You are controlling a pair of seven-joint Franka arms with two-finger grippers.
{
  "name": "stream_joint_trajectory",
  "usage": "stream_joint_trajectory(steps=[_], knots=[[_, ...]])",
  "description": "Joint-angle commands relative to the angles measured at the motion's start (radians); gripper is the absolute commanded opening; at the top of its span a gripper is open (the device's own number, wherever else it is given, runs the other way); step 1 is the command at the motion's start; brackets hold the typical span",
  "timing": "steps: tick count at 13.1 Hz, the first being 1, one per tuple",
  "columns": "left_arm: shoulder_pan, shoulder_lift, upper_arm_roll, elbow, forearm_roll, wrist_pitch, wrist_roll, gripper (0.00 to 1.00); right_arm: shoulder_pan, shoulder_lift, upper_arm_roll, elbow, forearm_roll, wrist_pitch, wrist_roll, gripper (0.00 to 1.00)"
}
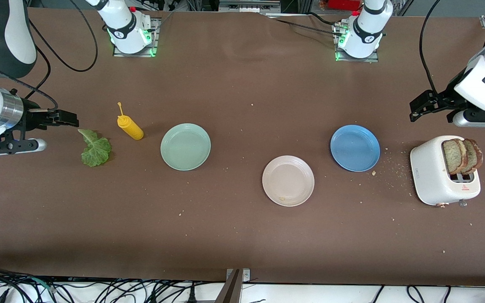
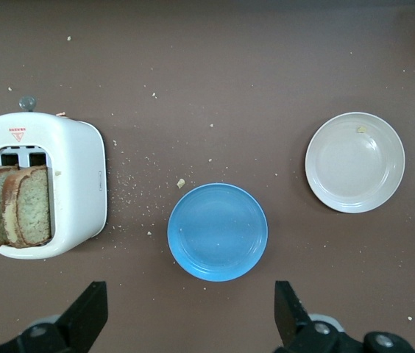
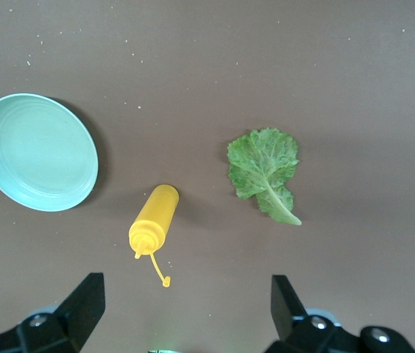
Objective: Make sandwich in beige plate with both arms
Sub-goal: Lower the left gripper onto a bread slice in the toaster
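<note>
We count three round shallow plates on the brown counter [image 1: 242,235]: one pale beige-pink plate [image 1: 288,180], one mint-green plate [image 1: 185,146], one blue plate [image 1: 355,147]. All three are bare apart from a crumb or two on the beige one. From the beige plate, the blue plate sits at about 2 o'clock in the front view and the mint-green plate at about 10 o'clock; the beige plate is the nearest of the three to the front camera.

Two brown wholegrain bread slices [image 1: 461,156] stand side by side, upright in the slots of one white toaster [image 1: 438,174] at the left arm's end of the counter, at about 3 o'clock from the blue plate. Crumbs are scattered between toaster and blue plate.

One ruffled green lettuce leaf [image 1: 95,148] lies flat on the counter at the right arm's end. One yellow squeeze bottle [image 1: 129,126] lies on its side between the leaf and the mint-green plate.

Nothing is stacked yet: bread, leaf and beige plate are well apart.

Left gripper [image 1: 430,106] hangs over the counter near the toaster, fingers spread, holding nothing. Right gripper [image 1: 61,119] hangs just beside the lettuce leaf, fingers spread, also holding nothing.
</note>
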Motion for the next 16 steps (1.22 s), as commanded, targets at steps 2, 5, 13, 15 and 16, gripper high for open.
stream_joint_trajectory(steps=[2, 5, 13, 15, 16], knots=[[-0.006, 0.014, 0.0, 0.035, 0.019, -0.069, 0.009, 1.0, -0.001, -0.002, 0.003, 0.002, 0.005, -0.012, 0.012, 1.0], [-0.007, 0.014, -0.001, 0.035, 0.028, -0.08, 0.009, 1.0, -0.001, -0.002, 0.003, 0.002, 0.005, -0.012, 0.012, 1.0], [-0.003, 0.06, 0.0, 0.035, 0.028, -0.08, 0.011, 1.0, -0.001, -0.002, 0.003, 0.002, 0.005, -0.012, 0.012, 1.0], [-0.003, 0.067, 0.002, 0.035, 0.028, -0.08, 0.014, 1.0, -0.001, -0.001, 0.003, 0.002, 0.005, -0.012, 0.012, 1.0], [-0.001, 0.069, 0.004, 0.035, 0.028, -0.079, 0.014, 1.0, -0.001, -0.001, 0.003, 0.002, 0.005, -0.012, 0.012, 1.0]])
